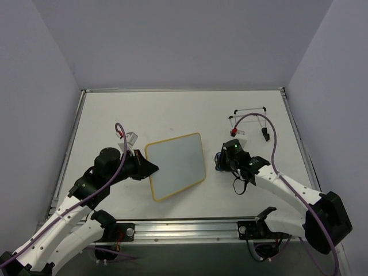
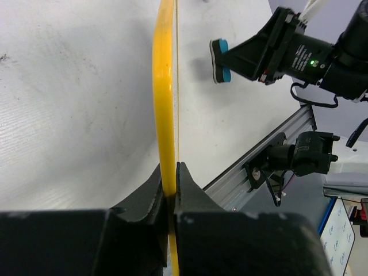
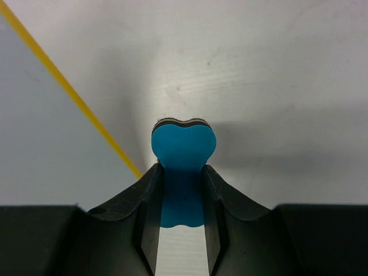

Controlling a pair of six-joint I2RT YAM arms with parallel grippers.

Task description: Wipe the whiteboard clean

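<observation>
My left gripper (image 1: 150,167) pinches the flat yellow-framed white whiteboard (image 1: 175,165); right of it my right gripper (image 3: 181,171) clamps a small blue eraser block (image 3: 184,144), half hidden.

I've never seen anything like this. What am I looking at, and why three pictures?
Two robot arms stand at the near edge of a white table. The wide picture looks down from above; the other two come from a camera on each wrist, showing its own black fingers. The left gripper pinches the yellow-framed whiteboard by its edge. The right gripper holds a blue eraser beside the board, not touching. No writing shows on the board. A rod frame sits back right.
</observation>
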